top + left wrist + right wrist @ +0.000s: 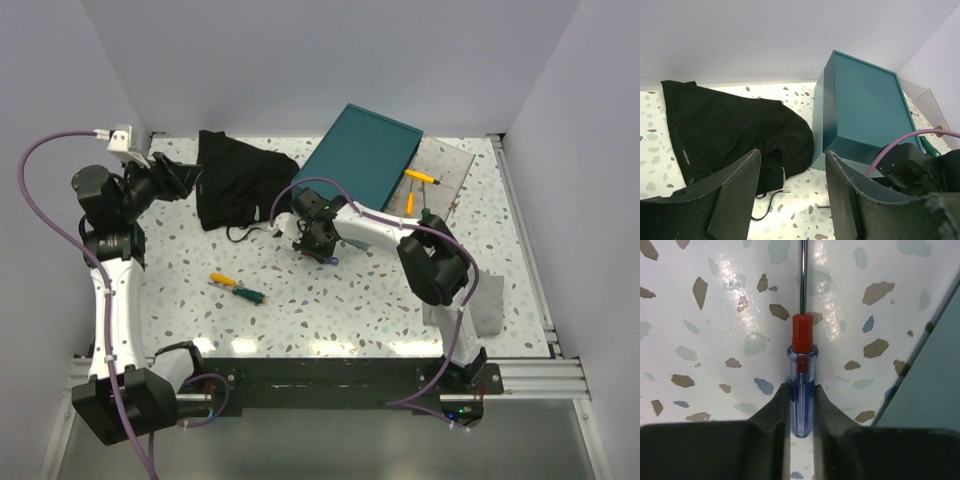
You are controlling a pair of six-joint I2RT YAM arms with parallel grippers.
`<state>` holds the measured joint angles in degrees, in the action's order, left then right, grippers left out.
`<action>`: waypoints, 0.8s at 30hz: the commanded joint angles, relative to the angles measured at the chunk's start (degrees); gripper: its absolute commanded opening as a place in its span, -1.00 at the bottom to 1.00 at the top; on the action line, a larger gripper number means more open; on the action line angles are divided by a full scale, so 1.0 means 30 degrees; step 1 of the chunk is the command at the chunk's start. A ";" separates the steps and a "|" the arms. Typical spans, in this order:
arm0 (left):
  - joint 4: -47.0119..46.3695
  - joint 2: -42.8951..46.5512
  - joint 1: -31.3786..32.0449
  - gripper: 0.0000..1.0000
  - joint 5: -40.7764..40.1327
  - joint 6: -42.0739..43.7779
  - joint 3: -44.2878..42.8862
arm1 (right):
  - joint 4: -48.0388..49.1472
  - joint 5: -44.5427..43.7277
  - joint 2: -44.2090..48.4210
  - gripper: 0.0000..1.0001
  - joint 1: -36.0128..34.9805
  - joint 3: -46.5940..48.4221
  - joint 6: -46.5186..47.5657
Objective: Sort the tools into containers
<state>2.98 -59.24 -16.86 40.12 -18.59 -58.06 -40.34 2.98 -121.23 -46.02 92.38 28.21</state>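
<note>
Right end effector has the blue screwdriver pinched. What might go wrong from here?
1. The right end effector grips the blue-red screwdriver only at the tail of its handle. The long shaft sticks out ahead, so it may pivot or slip when lifted.
2. The teal case sits close beside that grip, so a swing toward the clear box might clip the case with the shaft.

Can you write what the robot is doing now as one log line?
right gripper: shut on blue screwdriver | left gripper: open, near bag | orange screwdriver: on table
</note>
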 commanded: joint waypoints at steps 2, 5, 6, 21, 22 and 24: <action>-0.0408 -0.0174 -0.0092 0.17 0.0103 0.0075 -0.1212 | -0.0856 0.1406 0.4598 -1.00 -0.0276 0.1083 -0.1399; -0.0701 -0.0408 0.0258 0.15 0.0250 -0.0189 -0.1124 | 0.2507 0.2840 0.9636 -1.00 0.1096 -0.0290 -0.4586; -0.0702 -0.0467 0.0405 0.15 0.0221 -0.0219 -0.1124 | 0.4838 0.3017 1.0982 -1.00 0.1740 -0.1397 -0.5902; 0.0766 -0.2135 0.3189 0.14 -0.0394 0.1744 -0.1944 | 0.0411 -0.3692 1.2902 -1.00 1.1994 -0.2167 -1.8389; 0.0647 -0.2195 0.3189 0.14 -0.0394 0.1569 -0.2032 | 0.0235 -0.3400 1.2668 -1.00 1.2232 -0.2286 -1.8715; 0.0471 -0.2312 0.3189 0.14 -0.0423 0.1567 -0.2236 | 0.0116 -0.2088 1.1938 -1.00 1.2788 -0.2433 -1.9127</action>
<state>5.52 -65.63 -7.68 39.51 -14.37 -62.04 -33.12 -8.23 -83.59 -10.83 86.28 -21.78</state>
